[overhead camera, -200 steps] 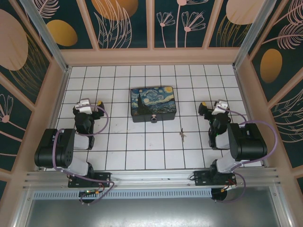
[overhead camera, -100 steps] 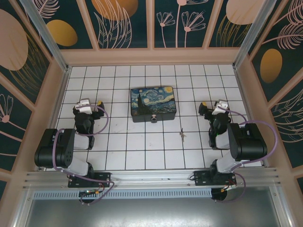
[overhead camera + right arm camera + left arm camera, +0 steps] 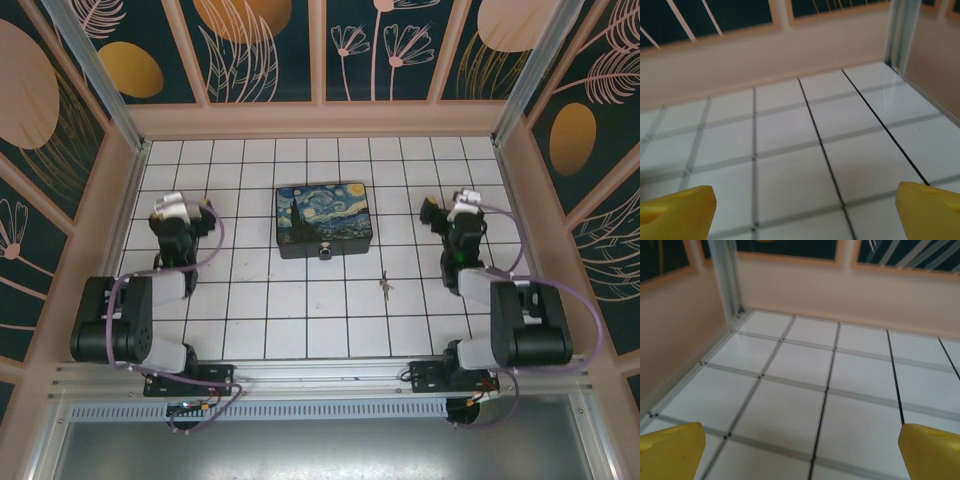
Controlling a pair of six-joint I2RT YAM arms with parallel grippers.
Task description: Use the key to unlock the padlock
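Observation:
The padlock (image 3: 325,249) is a small silvery piece at the middle of the front edge of the black box with the starry-night lid (image 3: 322,215). The key (image 3: 386,289) lies flat on the white tiles, a little right of and nearer than the box. My left gripper (image 3: 186,207) hovers well left of the box, open, with yellow fingertips (image 3: 671,451) wide apart over bare tiles (image 3: 802,455). My right gripper (image 3: 452,212) hangs right of the box and beyond the key, also open, with tile alone between its fingertips (image 3: 676,212) (image 3: 802,212).
Peach walls with dark floral panels (image 3: 320,55) enclose the tiled floor (image 3: 300,310) on three sides. An aluminium corner post (image 3: 727,280) stands ahead of the left gripper, another (image 3: 900,30) ahead of the right. The arm bases (image 3: 320,378) line the near rail.
Both arms have stretched out, carrying their grippers a little toward the far wall. The box, padlock and key have not moved.

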